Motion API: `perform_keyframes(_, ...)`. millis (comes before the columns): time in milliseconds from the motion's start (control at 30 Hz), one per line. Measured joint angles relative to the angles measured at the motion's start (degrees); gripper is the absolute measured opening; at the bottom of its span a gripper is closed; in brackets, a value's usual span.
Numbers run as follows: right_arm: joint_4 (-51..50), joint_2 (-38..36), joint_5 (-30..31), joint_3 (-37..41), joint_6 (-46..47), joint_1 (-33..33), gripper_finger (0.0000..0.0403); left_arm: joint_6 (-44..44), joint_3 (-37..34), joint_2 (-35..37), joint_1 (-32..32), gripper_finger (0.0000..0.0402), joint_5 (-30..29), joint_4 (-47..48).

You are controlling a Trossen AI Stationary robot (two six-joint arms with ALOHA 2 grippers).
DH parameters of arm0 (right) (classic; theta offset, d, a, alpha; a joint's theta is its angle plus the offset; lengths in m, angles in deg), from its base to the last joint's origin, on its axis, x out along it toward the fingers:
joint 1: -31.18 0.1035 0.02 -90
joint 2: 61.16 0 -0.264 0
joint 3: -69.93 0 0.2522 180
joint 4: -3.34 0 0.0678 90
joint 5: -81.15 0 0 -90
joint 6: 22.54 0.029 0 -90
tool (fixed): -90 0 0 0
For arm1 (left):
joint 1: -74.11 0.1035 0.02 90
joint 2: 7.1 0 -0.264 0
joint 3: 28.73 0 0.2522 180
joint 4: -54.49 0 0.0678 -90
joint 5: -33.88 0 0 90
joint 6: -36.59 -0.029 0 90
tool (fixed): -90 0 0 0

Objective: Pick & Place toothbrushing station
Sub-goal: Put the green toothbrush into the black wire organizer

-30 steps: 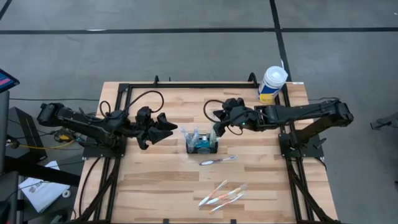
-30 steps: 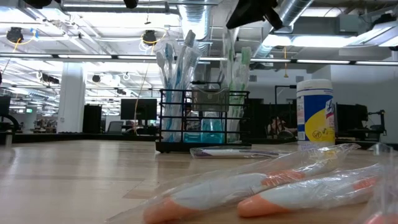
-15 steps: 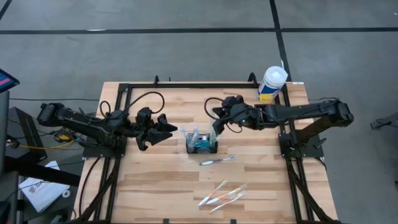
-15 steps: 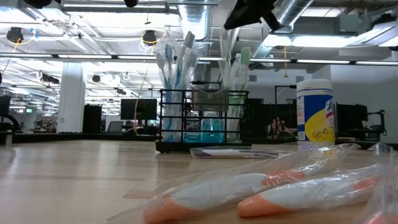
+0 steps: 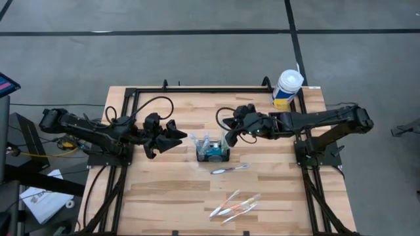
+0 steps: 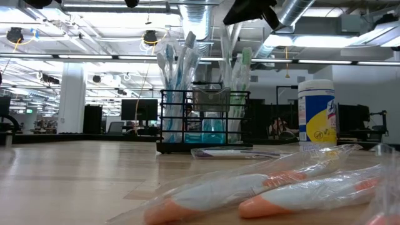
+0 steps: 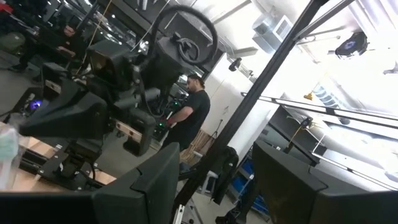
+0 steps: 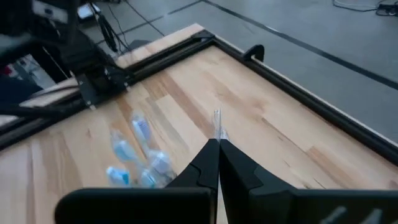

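nearest the worktop's (image 5: 164,190) front edge lie several wrapped toothbrushes (image 6: 262,190), white with orange ends, loose in clear plastic. beyond them one more wrapped brush (image 5: 230,169) lies flat, just in front of the toothbrushing station (image 5: 213,150). this black wire-mesh caddy stands upright near the middle of the worktop. its compartments hold wrapped toothbrushes standing on end (image 6: 178,62) on one side and others (image 6: 240,69) on the other, with a pale blue item (image 6: 212,130) low in the middle section. the right pincer (image 5: 228,123) hangs just behind and above the caddy's right end, its fingers pressed together with a thin clear sliver (image 8: 217,122) showing at the tips. the left pincer (image 5: 178,133) waits to the caddy's left, apart from it, fingers spread and holding nothing. at the far right corner stands a white cylindrical tub (image 5: 287,88) with a yellow and blue label, lid on.
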Motion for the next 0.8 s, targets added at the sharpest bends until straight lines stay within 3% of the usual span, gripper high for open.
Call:
perform_keyframes(167,-4.1,0.6,2.3,0.3,2.8,2.0,0.0,-0.4,0.0,0.0,0.0,0.0198,0.0,0.0)
perform_keyframes(800,7.7,0.5,5.8,14.1,14.7,9.7,0.0,-0.7,-2.8,0.0,0.0,0.0198,-0.2,0.4)
